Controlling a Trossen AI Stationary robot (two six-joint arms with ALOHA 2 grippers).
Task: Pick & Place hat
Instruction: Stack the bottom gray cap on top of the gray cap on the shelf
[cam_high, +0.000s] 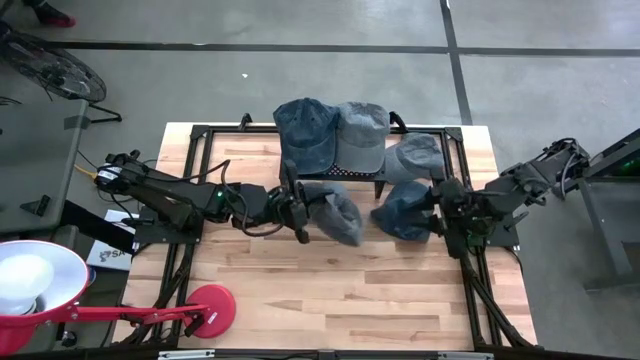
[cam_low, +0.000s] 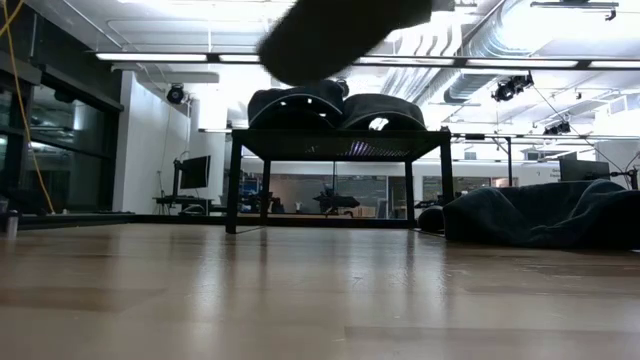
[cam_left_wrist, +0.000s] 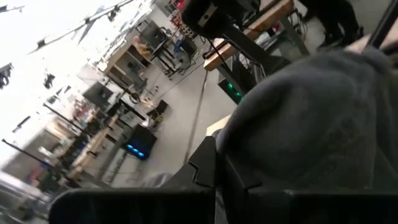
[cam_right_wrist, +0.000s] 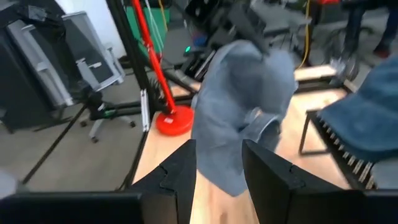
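Left end effector (cam_high: 303, 212) pinches a grey hat (cam_high: 335, 212) lifted above the bench (cam_high: 330, 300) centre. Right end effector (cam_high: 437, 208), fingers spread, sits beside a dark hat (cam_high: 405, 212) right of it.

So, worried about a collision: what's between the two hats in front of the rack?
Only a narrow strip of bare table, seen in the high view, separates the grey hat in the left hand from the dark blue hat.

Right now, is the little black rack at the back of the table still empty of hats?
No: in the high view, two caps, a dark blue cap and a grey cap, lie on the black rack.
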